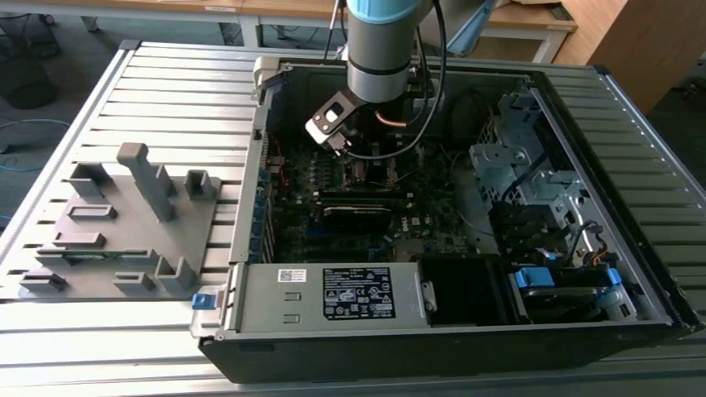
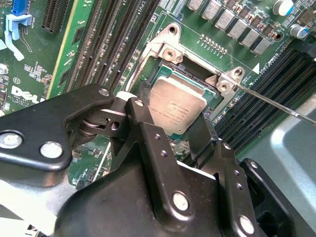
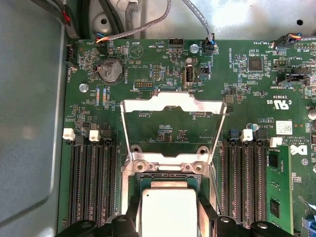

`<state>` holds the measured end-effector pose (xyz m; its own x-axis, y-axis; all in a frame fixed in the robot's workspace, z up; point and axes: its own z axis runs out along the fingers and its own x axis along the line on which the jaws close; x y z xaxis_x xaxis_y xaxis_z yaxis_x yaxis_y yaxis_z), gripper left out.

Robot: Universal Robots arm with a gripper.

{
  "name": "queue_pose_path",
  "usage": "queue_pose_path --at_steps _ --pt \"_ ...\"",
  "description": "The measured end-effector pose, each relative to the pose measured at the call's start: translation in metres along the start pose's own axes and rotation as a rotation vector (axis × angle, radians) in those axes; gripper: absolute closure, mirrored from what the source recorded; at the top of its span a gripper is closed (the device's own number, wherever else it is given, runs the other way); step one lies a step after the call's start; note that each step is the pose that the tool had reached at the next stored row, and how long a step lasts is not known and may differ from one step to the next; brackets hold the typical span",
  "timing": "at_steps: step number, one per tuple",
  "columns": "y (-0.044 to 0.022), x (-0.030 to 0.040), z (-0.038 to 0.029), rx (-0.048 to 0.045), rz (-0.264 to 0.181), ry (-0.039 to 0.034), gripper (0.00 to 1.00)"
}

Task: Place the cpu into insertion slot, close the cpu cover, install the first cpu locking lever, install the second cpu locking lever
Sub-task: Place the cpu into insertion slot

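While the arm reaches down into the open computer case (image 1: 441,339) in the upper middle of the exterior view, the claw (image 2: 174,104) is clenched on the cpu (image 2: 177,112), a finger against each of two opposite edges, holding it at the insertion slot (image 2: 165,52); whether it is seated I cannot tell. In the first wrist view the cpu cover (image 3: 174,101) stands swung open beyond the slot, green board showing through its window.

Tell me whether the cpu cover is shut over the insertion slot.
No, in the first wrist view the cpu cover stands swung open, hinged back from the insertion slot.
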<state>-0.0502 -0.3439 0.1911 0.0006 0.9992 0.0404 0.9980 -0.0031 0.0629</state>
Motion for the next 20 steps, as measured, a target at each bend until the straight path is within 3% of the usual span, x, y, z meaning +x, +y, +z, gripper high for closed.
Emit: queue_pose_path --at_steps 13,17,20 --pt "0.0002 0.0001 -0.0027 -0.0002 0.001 0.0003 0.46" --pt "0.0002 0.0001 -0.0021 -0.0014 0.036 -0.002 0.46" --pt "0.0001 0.0001 -0.0021 -0.0015 0.037 -0.0023 0.46"
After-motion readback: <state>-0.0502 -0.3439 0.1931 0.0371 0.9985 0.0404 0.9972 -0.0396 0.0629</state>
